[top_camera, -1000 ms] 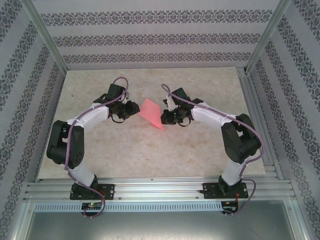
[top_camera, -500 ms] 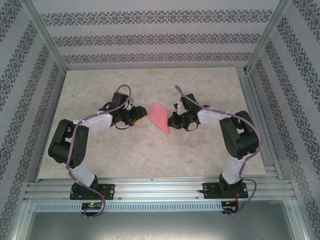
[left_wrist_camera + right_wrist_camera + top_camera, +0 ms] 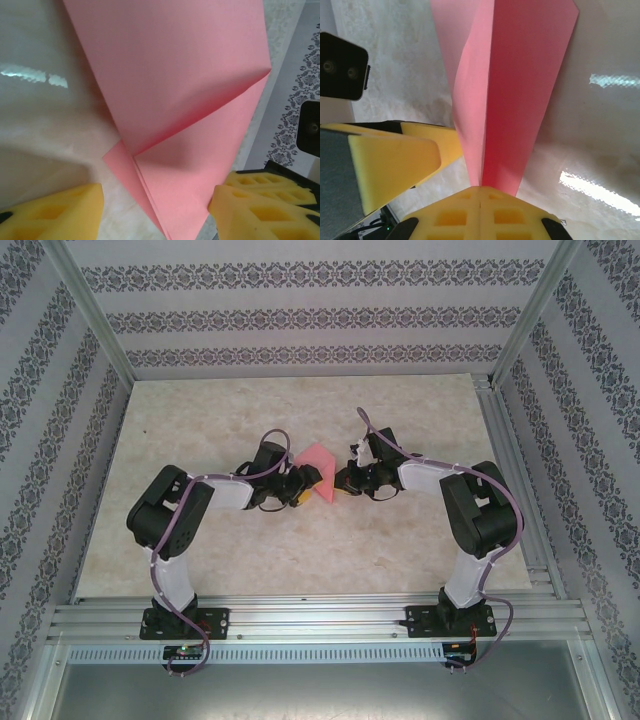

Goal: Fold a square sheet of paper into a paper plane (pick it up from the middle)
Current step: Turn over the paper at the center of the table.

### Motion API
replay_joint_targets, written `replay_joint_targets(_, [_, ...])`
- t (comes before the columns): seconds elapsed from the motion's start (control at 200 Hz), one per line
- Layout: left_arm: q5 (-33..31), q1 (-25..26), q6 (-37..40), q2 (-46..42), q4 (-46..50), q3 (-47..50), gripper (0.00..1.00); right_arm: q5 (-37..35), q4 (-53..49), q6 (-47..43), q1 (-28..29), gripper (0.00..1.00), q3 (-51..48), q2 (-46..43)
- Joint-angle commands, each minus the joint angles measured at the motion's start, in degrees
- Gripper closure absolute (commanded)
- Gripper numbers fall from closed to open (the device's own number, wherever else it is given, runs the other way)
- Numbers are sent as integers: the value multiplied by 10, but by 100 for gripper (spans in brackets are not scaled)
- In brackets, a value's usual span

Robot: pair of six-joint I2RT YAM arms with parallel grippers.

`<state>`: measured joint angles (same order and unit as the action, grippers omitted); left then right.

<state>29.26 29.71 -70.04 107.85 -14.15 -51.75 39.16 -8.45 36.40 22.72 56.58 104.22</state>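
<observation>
The left hand [image 3: 304, 489] has opened and reached the folded paper [image 3: 320, 461].

The left arm [image 3: 222, 490] and the right arm [image 3: 432, 476] are bent at the elbow and reached inward, wrists lowered, so that the two end effectors are set almost tip to tip. The left end effector [image 3: 303, 484] [image 3: 157, 200] is held open, its yellow fingers [image 3: 65, 205] spread well apart. The right end effector [image 3: 346, 483] [image 3: 480, 192] is pressed shut, its pads clamped on the pink paper [image 3: 515, 90].
</observation>
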Motion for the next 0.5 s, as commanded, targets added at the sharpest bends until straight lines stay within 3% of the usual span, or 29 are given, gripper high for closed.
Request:
replay_joint_targets(0.0, [-8, 6, -29, 24, -60, -6, 43, 13, 15, 3, -8, 98, -6, 4])
replay_joint_targets(0.32, [-4, 7, -37, 38, -81, -15, 74, 3, 5, -5, -10, 96, -4, 3])
replay_joint_targets(0.495, [-8, 7, -31, 26, -77, -17, 90, -6, -7, -11, -10, 90, -6, -2])
